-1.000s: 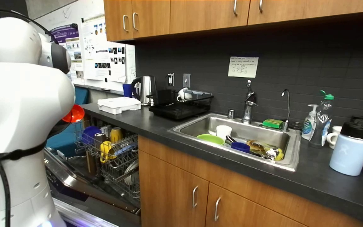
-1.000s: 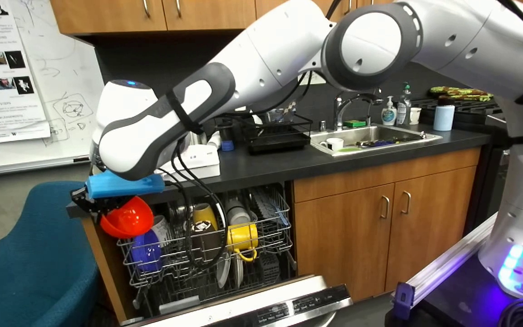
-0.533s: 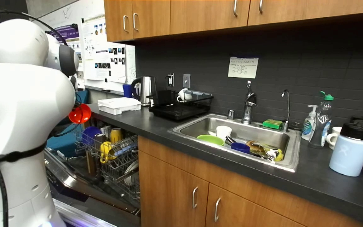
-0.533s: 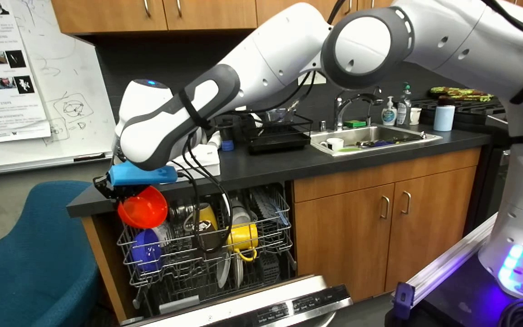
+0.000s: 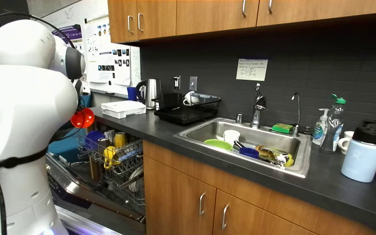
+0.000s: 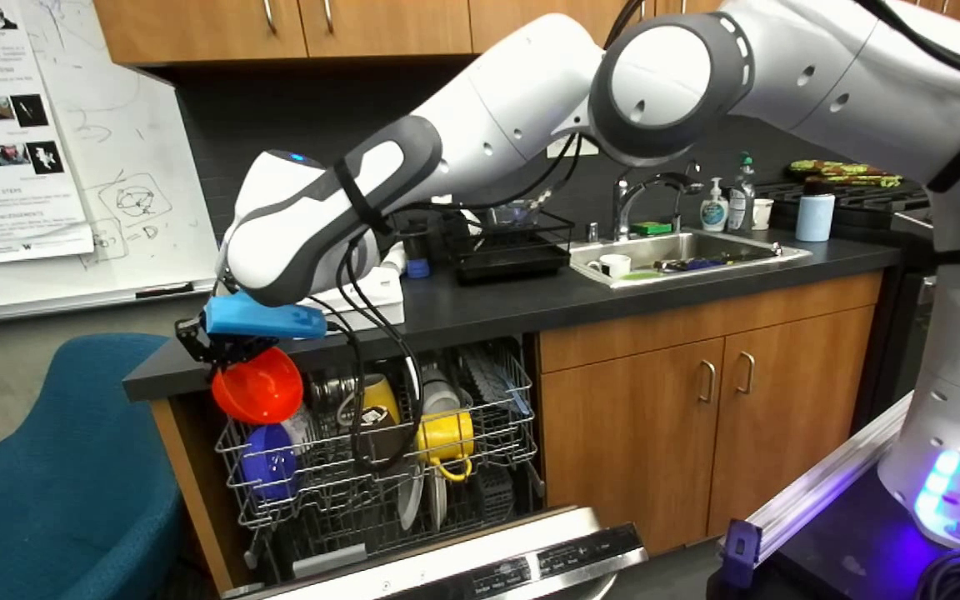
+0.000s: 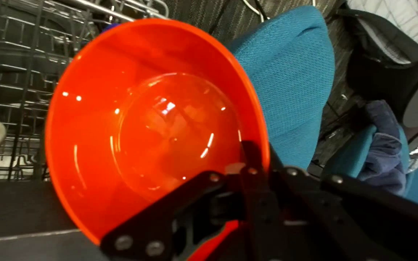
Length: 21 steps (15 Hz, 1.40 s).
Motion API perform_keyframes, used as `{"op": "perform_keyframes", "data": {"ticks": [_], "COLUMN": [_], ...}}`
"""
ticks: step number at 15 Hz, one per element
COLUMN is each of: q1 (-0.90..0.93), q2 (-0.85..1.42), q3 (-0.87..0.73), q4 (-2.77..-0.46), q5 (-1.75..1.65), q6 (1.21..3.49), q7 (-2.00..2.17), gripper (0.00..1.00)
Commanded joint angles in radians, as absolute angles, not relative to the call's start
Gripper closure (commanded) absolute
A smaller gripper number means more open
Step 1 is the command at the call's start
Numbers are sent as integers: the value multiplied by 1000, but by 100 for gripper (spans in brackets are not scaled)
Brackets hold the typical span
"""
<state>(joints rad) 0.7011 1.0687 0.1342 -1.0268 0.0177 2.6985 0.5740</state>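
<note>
Presently, the black gripper [image 7: 263,161] pinches the rim of a glossy red-orange bowl [image 7: 169,116], above a silver wire rack [image 6: 334,487] holding a round blue dish [image 6: 269,465] and yellow mug [image 6: 447,432]; black cables [image 6: 388,327] dangle in front.

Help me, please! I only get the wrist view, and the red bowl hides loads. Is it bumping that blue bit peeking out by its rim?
Observer: No, in an exterior view a gap shows between the red bowl and the blue bowl below it.
Operator: Phew! Anything yellow I'm missing?
Observer: Yes, a yellow mug in the dishwasher rack.
Operator: Anything green? I love green!
Observer: A green bowl in the sink.
</note>
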Motion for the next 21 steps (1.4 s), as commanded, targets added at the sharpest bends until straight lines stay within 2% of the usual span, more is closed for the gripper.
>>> {"op": "perform_keyframes", "data": {"ticks": [1,6,14,21], "q1": [570,398,194,88], "q2": [1005,984,928,871], "q3": [305,510,695,838], "q4": [-1122,-1198,-1380,-1593], "q5": [107,163,165,131], "q6": [2782,2779,2717,2482], "q7": [416,215,100,-72], "gripper": [99,99,99,99]}}
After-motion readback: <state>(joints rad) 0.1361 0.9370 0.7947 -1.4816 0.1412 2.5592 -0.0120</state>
